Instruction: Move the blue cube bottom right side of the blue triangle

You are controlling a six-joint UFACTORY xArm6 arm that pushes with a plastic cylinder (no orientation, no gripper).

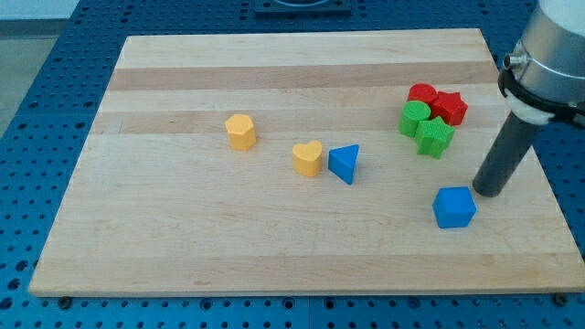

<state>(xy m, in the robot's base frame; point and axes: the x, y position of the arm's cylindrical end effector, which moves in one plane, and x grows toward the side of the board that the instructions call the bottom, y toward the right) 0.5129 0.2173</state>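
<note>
The blue cube (pixel 454 207) lies on the wooden board (pixel 274 238) at the view's lower right. The blue triangle (pixel 345 164) lies near the middle, up and to the left of the cube. My tip (pixel 485 193) rests on the board just to the right of the cube and slightly above it, close to its upper right corner. I cannot tell if it touches the cube.
A yellow heart (pixel 308 158) lies just left of the blue triangle. A yellow hexagon (pixel 240 132) lies further left. At the upper right sits a cluster: red cylinder (pixel 422 94), red star (pixel 449 107), green cylinder (pixel 415 119), green star (pixel 435 136).
</note>
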